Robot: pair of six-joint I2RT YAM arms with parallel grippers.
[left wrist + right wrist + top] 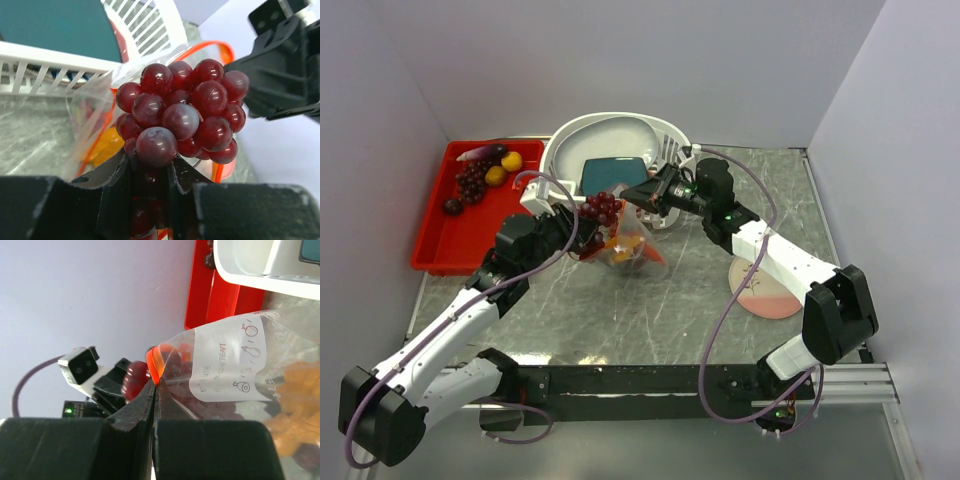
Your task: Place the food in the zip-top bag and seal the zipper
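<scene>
One clear zip-top bag hangs above the table with an orange food piece inside. The left gripper is clamped on one grape bunch at the bag's mouth, and the right gripper, jaws together, pinches the red-orange zipper. At 10 o'clock one red tray holds a second grape bunch, one eggplant and two yellow fruits; at 12 o'clock one white basket holds one teal dish. The bag's white label reads "CONTENT".

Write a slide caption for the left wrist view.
Left end effector holds a grape bunch close to the clear bag.
</scene>
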